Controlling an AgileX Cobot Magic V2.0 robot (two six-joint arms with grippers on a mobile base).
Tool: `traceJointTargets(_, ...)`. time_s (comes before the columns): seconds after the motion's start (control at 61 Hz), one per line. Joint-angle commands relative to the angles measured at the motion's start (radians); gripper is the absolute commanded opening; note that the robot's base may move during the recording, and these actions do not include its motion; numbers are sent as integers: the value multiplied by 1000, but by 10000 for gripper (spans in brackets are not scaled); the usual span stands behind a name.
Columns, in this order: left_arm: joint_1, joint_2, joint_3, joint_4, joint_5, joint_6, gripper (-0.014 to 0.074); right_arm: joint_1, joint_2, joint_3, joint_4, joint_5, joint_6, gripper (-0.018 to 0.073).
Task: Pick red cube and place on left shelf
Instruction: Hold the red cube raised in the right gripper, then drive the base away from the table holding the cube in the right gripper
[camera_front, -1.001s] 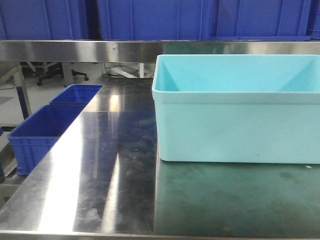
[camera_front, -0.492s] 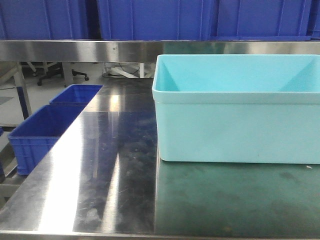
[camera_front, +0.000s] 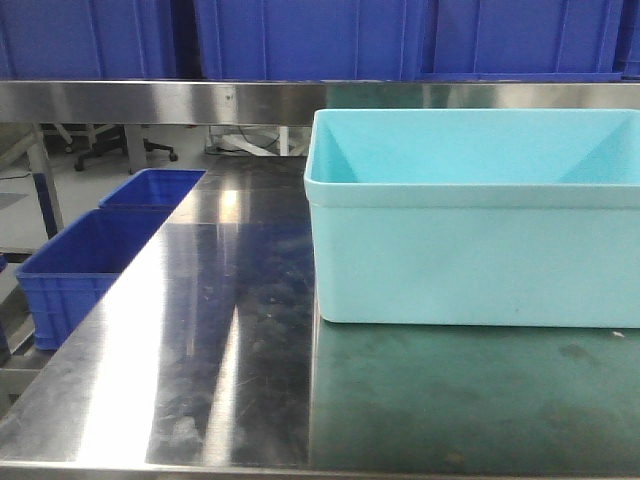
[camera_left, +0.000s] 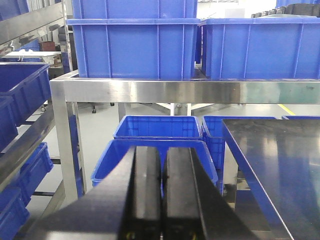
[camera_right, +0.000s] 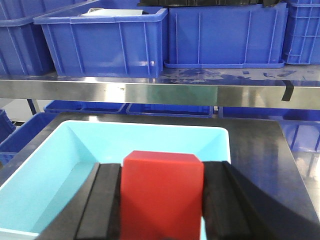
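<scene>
Hazards, as I am judging them from where I am standing: the red cube (camera_right: 162, 192) is sitting deep in the grip, with only a thin strip of it showing above the black pads (camera_right: 106, 200). A sharp swing toward the shelf could twist it or let it slide out. It would then be falling into the light teal bin (camera_right: 47, 172) or onto the steel table (camera_front: 220, 340) beneath. The steel shelf (camera_right: 200, 93) is carrying blue crates (camera_right: 105, 42) packed side by side, so free ledge is looking scarce. A cube set down on its front lip could be tipping off, and a low approach could be knocking the shelf edge. Which stretch counts as the left shelf I cannot tell. Tools: the right gripper (camera_right: 162, 200) is standing about a cube's width open, its two pads pressing the cube's opposite side faces. It is carrying the cube in the air at the near side of the bin, with the bin's hollow showing beyond it and nothing lying in the part I can see. The left gripper (camera_left: 163, 195) is holding nothing, its two dark fingers (camera_left: 146, 190) drawn together to a thin seam. It is pointing off the table's left side toward more crates stacked low. Neither arm is showing in the front view.
</scene>
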Motion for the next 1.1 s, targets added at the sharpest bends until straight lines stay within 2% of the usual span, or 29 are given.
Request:
traceJointTargets(0.0, -2, -17, 25, 0, -89, 0, 102, -2, 7, -28, -10, -90, -7, 57)
traceJointTargets(1.083, -2, -17, 25, 0, -89, 0, 102, -2, 7, -28, -10, -90, -7, 57)
